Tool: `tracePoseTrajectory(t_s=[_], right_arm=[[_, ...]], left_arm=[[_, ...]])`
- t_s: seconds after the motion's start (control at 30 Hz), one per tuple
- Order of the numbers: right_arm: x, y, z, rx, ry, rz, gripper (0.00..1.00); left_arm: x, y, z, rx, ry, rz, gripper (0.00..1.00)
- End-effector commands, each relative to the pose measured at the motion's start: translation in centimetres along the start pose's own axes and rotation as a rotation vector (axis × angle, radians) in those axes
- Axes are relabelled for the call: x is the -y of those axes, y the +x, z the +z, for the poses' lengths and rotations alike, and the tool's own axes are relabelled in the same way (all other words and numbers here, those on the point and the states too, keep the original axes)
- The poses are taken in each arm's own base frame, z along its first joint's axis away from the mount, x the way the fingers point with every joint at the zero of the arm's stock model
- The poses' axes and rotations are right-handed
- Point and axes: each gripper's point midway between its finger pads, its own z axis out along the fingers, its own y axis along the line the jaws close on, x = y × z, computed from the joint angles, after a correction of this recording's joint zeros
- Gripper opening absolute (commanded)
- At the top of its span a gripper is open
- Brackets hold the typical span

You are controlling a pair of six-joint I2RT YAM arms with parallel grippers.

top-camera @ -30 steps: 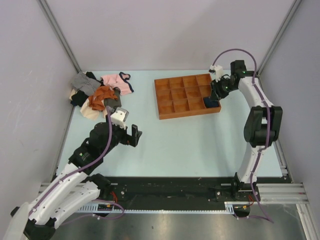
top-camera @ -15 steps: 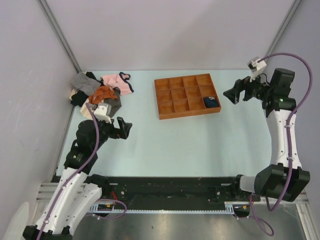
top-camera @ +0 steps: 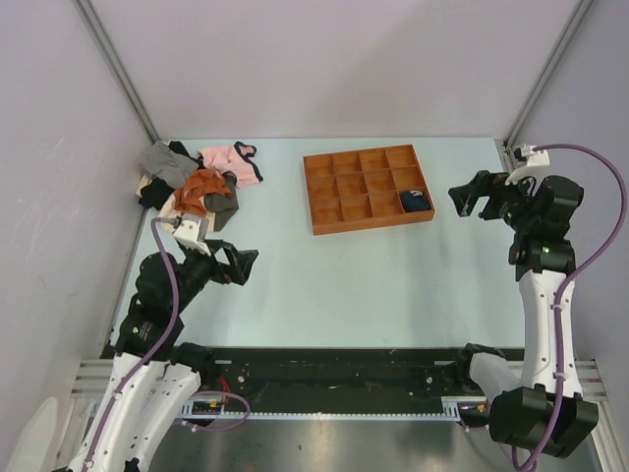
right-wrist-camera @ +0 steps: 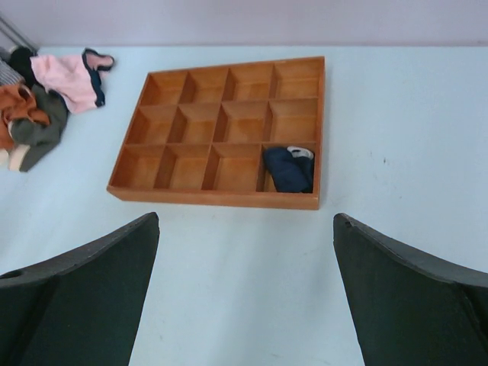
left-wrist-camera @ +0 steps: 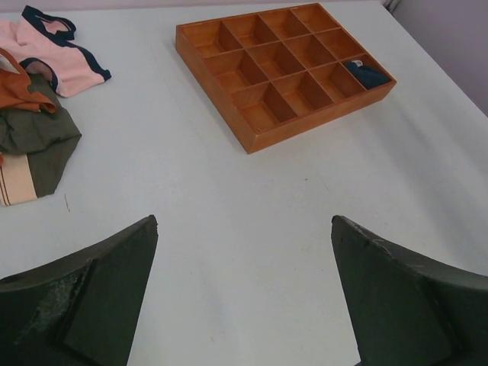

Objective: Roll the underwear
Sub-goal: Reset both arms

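The underwear [top-camera: 416,202] is a small navy bundle with a bit of white trim, lying in the near right compartment of the wooden tray [top-camera: 369,225]. The left wrist view shows the underwear [left-wrist-camera: 367,74] in the tray's [left-wrist-camera: 320,114] far corner. In the right wrist view the underwear [right-wrist-camera: 290,168] sits just behind the tray's [right-wrist-camera: 213,198] front wall. My right gripper [top-camera: 465,199] hovers open to the right of the tray, holding nothing [right-wrist-camera: 245,217]. My left gripper [top-camera: 240,264] is open over bare table near the left, also holding nothing [left-wrist-camera: 244,221].
A heap of clothes [top-camera: 187,187] lies at the back left, with a pink dark-trimmed garment [top-camera: 231,162] and an orange one [top-camera: 203,185] on it. Walls close off the table's left, right and back sides.
My right gripper has let go at the tray's right compartment, opened, and drawn back to the right, leaving the navy bundle there. My left arm has risen a little and shifted slightly left.
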Motion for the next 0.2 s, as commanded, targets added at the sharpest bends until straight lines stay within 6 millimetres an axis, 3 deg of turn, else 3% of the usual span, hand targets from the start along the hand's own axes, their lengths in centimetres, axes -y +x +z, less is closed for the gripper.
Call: tracePoseTrajectory(t_s=[0.0, 0.17], right_arm=[[0.34, -2.24, -0.03, 0.097, 0.037, 0.027, 0.99], [-0.37, -2.05, -0.44, 0.101, -0.001, 0.008, 1.00]], left_arm=[[-0.31, 1.06, -0.27, -0.037, -0.020, -0.036, 1.00], [-0.93, 0.89, 0.10, -0.041, -0.052, -0.031, 1.00]])
